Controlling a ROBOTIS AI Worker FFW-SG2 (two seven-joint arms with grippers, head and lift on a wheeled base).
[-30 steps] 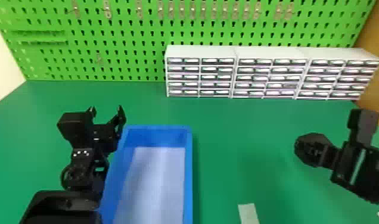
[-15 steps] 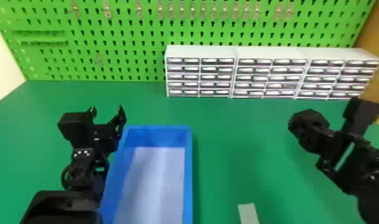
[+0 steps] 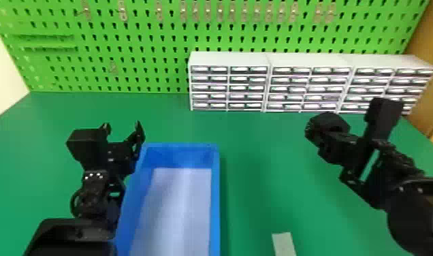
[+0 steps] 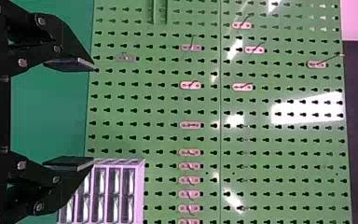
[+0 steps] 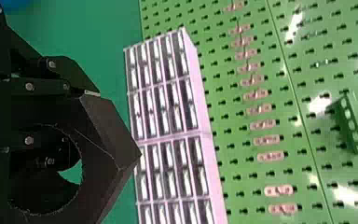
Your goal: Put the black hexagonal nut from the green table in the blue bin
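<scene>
In the head view, my right gripper (image 3: 331,138) is shut on the black hexagonal nut (image 3: 328,123), holding it above the green table (image 3: 267,143), to the right of the blue bin (image 3: 215,197). The right wrist view has the nut (image 5: 116,126) large at the tips of the right gripper (image 5: 93,109); it hides part of the fingers. My left gripper (image 3: 122,126) stands open by the bin's far left corner in the head view. Nothing is between the fingers of the left gripper (image 4: 93,114) in the left wrist view.
White drawer cabinets (image 3: 229,59) line the back of the table, behind the nut. A green pegboard (image 3: 151,44) rises along the rear. A pale strip (image 3: 284,243) lies on the table near the front, right of the bin.
With the nut in its grip, my right arm has moved up and to the left in the head view. The left arm and the bin have stayed put.
</scene>
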